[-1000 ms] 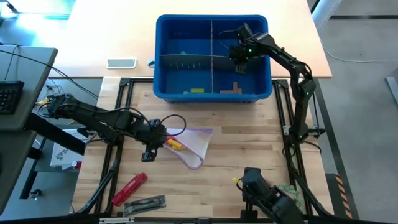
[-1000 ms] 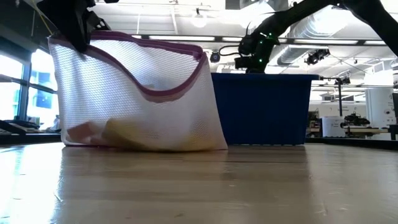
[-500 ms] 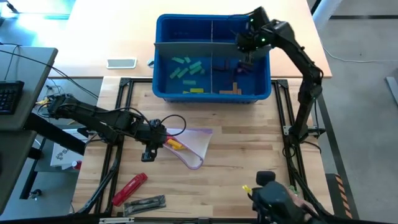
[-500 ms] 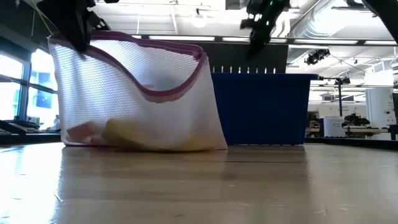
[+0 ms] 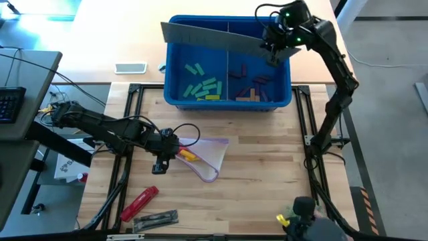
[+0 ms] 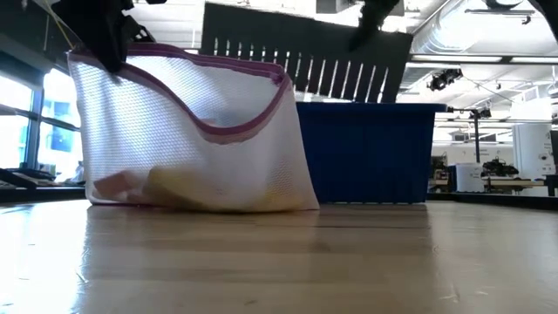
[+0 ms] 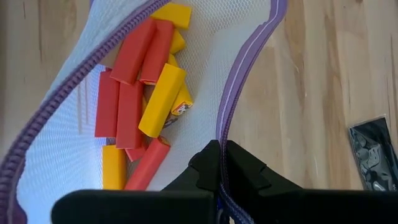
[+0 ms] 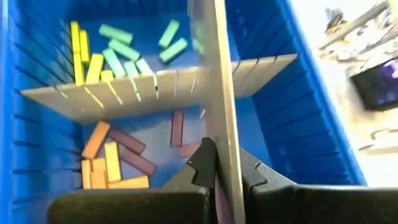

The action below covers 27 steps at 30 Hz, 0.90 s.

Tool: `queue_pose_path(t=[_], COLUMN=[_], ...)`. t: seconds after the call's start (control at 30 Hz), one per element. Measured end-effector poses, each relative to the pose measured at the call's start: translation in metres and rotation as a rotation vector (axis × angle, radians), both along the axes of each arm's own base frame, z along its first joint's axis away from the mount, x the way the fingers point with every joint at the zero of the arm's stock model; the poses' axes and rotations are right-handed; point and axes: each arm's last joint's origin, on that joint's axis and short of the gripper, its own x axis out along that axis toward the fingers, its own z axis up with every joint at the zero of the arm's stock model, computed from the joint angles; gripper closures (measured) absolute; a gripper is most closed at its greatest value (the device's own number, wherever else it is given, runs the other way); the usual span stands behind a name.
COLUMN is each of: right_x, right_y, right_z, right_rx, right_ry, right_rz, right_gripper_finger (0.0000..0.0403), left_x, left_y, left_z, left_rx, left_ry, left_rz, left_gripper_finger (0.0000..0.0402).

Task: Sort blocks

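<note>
The blocks [image 5: 204, 87] lie loose on the floor of the blue bin [image 5: 175, 67] at the far side of the surface [image 5: 254, 161]: teal and lime yellow-green ones in its left half, purple and tan ones [image 5: 251, 87] in its right half. In the right wrist view the same groups show on either side of a grey cross divider that stands in the bin. Above the bin, a long grey slotted divider [image 5: 207, 37] hangs lifted clear of the rim, tilted, running from the bin's far left corner toward its right side. The right gripper [image 5: 273, 50] has its jaws clenched on the right end of this divider, high over the bin's right half. Nearer the front, a white mesh bag [image 5: 208, 157] with a purple zipper edge lies on the surface, holding red and yellow blocks [image 7: 146, 99]. The left gripper [image 5: 164, 155] has its jaws pinched on the bag's zipper rim, holding the mouth up. A red cylindrical tool [image 5: 139, 202] and a dark packet [image 5: 155, 218] lie at the front left edge of the surface.
</note>
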Motion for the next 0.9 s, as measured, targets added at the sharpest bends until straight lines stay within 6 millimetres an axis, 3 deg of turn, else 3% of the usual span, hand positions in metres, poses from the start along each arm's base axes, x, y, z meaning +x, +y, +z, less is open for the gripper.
queue_pose_path(t=[0.23,0.43,0.73,0.9], right_x=[0.000,-0.007,-0.046,-0.061], right_y=[0.032,0.074,0.131,0.167], right_z=[0.024,0.044,0.066,0.058], right_rx=[-0.051,-0.001,0.513,0.750], right_ry=[-0.107,-0.220,-0.528,-0.435], right_rz=[0.030,0.055,-0.273,-0.403], right_gripper_finger=[0.0403,0.0403,0.0403,0.0402], left_x=[0.000,0.000,0.000,0.000], left_y=[0.000,0.000,0.001,0.002], left_z=[0.000,0.000,0.000,0.000], left_rx=[-0.001,0.009,0.030,0.053], left_ry=[0.000,-0.003,-0.009,-0.015], left_rz=[0.000,0.006,0.015,0.027], left_gripper_finger=[0.0402,0.0402,0.0402,0.0402])
